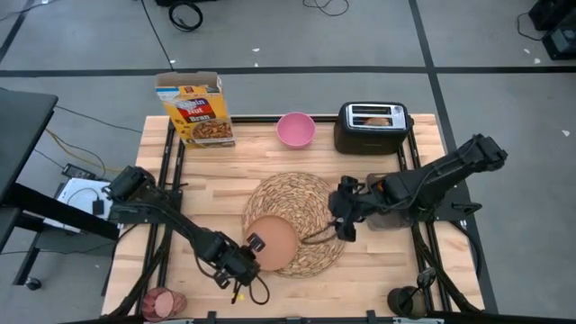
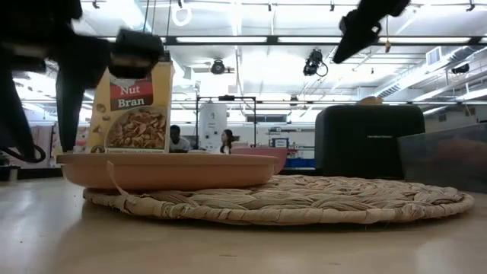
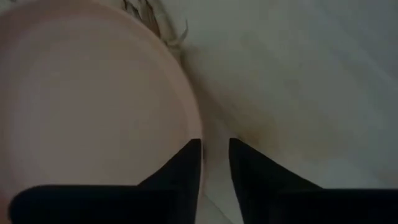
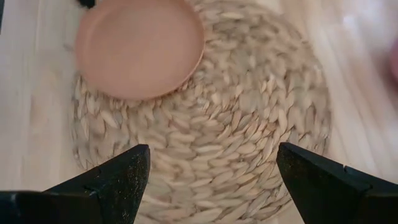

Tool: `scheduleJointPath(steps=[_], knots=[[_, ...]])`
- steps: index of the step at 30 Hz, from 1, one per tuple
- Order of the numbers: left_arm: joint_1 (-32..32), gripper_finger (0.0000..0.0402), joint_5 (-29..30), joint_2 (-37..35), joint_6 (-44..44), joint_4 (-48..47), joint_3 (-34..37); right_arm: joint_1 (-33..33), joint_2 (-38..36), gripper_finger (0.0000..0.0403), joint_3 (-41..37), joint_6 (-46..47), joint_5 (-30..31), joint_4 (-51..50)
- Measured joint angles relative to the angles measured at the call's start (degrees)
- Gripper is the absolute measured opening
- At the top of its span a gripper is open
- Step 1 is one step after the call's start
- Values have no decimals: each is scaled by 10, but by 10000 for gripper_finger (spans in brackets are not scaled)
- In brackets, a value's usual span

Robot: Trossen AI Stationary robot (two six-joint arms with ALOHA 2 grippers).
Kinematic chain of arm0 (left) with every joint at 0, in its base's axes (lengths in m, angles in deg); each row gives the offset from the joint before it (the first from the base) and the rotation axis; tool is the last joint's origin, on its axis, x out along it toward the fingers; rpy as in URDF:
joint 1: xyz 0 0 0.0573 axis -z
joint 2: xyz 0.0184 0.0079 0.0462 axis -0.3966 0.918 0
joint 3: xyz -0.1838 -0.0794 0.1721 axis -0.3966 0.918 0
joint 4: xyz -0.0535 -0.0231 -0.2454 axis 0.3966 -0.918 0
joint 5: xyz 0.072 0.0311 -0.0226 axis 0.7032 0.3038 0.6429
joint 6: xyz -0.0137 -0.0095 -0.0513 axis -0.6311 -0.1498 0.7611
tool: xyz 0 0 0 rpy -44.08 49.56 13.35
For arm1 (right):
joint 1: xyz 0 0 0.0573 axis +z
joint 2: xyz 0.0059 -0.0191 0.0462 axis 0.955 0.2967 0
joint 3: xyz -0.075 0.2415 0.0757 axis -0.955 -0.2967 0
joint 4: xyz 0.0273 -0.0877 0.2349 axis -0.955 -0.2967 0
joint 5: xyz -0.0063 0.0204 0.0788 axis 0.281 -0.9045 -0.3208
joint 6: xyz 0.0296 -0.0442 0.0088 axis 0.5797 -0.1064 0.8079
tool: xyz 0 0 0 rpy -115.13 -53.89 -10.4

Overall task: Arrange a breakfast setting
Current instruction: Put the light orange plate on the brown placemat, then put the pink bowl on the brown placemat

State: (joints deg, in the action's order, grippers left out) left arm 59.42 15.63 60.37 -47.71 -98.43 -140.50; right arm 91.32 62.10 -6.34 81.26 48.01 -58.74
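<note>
A round woven placemat [image 1: 301,216] lies mid-table. The tan-brown plate [image 1: 277,243] rests flat on its near-left part [image 2: 167,169] and overhangs the mat's edge. My left gripper [image 3: 214,165] points steeply down at the plate's near-left rim, open by a narrow gap. My right gripper [image 4: 211,180] hangs wide open above the placemat's right side [image 4: 236,124], clear of it. A pink bowl [image 1: 295,129] stands at the back. A toast slice [image 1: 378,117] sticks up in the black toaster [image 1: 373,130]. A pinkish-red tumbler [image 1: 165,303] lies at the near-left corner. My left gripper comes from above at the plate's near-left rim [image 3: 194,127]. One finger [image 3: 183,165] lies over the rim and the other stands outside it, over the table. I cannot tell whether either finger touches the rim. The plate lies flat on the placemat.
A cereal box [image 1: 198,110] stands at the back left. A dark bin [image 2: 441,156] sits at the right, under the right arm. Bare wood shows along the table's near edge [image 1: 360,288] and left of the placemat. People stand in the room behind.
</note>
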Motion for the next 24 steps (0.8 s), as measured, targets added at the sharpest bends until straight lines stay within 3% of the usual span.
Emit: scheduleJointPath(steps=[7,11,17,24], knots=[[3,128,7,-76,64,-109,-61,-117,22,349,62,-95,-14,-24],[-28,132,13,-139,183,-156,-90,-200,65,348,101,-192,-16,-22],[-86,132,22,-235,410,-92,-92,-309,151,347,159,-315,-50,18],[-98,132,92,-269,480,48,-91,-372,254,347,189,-407,-106,87]])
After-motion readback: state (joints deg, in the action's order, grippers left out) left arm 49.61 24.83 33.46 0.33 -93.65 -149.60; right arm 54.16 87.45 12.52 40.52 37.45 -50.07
